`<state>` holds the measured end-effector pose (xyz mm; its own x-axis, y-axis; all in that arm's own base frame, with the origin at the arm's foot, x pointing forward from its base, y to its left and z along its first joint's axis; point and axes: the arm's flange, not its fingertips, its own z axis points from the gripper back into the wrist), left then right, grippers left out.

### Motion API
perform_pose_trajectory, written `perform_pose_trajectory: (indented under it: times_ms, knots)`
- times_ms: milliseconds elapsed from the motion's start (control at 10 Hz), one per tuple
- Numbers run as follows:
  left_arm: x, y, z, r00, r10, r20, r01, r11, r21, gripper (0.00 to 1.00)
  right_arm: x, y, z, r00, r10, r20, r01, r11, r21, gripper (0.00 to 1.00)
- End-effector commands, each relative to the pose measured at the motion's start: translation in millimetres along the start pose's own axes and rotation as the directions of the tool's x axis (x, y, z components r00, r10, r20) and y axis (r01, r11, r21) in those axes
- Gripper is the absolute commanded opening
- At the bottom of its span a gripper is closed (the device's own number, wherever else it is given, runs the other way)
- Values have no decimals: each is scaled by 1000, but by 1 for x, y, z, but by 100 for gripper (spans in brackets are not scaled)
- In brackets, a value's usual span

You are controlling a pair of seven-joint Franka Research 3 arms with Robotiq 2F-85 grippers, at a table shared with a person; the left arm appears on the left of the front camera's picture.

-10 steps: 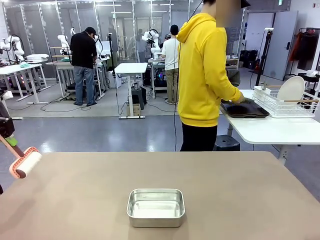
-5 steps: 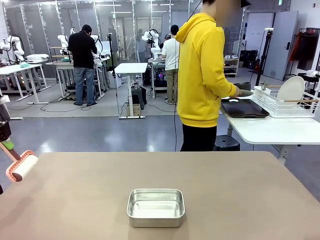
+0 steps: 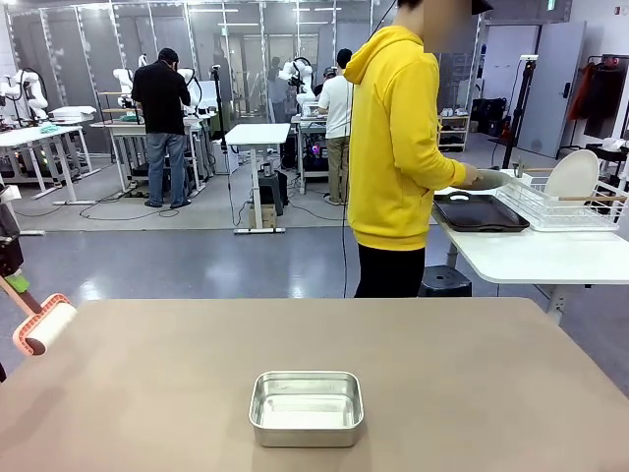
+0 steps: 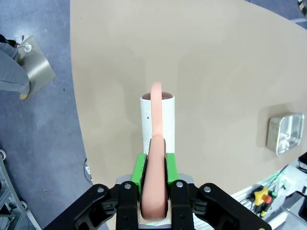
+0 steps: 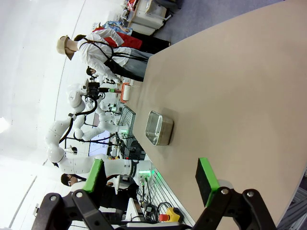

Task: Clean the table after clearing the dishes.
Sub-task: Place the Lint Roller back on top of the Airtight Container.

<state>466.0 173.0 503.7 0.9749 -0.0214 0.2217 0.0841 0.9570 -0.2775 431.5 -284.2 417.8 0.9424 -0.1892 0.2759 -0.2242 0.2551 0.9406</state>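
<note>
The tan table (image 3: 472,364) has only a steel pan on it. At its left edge my left gripper (image 3: 14,275) is shut on the pink handle (image 4: 156,191) of a lint roller (image 3: 44,329). The white roll (image 4: 166,120) hangs just above the table (image 4: 201,62) near its edge. My right gripper (image 5: 151,179) stands open over the table (image 5: 230,86) with nothing between its green pads (image 5: 206,178). The dishes are off the table: a dark tray (image 3: 482,213) lies on the white side table, and a white plate (image 3: 571,175) stands in the wire rack.
A small steel pan (image 3: 306,408) sits near the table's front middle, also seen as the pan (image 4: 286,133) and the pan (image 5: 159,128). A person in a yellow hoodie (image 3: 398,147) stands at the white side table (image 3: 536,258), holding a dish (image 3: 488,180) by the rack (image 3: 550,205).
The lint roller has drifted slightly left and down at the table's left edge. The person has lifted a dish off the dark tray toward the rack.
</note>
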Motion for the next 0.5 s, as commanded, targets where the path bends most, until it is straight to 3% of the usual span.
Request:
perform_pose_trajectory:
  times_ms: [0, 100, 200, 300, 400]
  knots:
    - [1, 2, 5, 1000, -14, -2, 14, 1000, -12, 21, -3, 5, -4, 1000, -5, 9, 5, 1000, 2, 95]
    - [0, 0, 0, 1000, 0, 0, 0, 1000, 0, 21, -3, 5, -4, 1000, -5, 9, 5, 1000, 2, 95]
    - [15, -33, 17, 983, -181, 9, 181, 983, 32, 21, -3, 5, -4, 1000, -5, 9, 5, 1000, 2, 95]
    - [33, -76, 26, 919, -393, -31, 395, 916, 75, 21, -3, 5, -4, 1000, -5, 9, 5, 1000, 2, 95]
    - [46, -127, 30, 808, -586, -58, 589, 805, 77, 21, -3, 5, -4, 1000, -5, 9, 5, 1000, 2, 95]
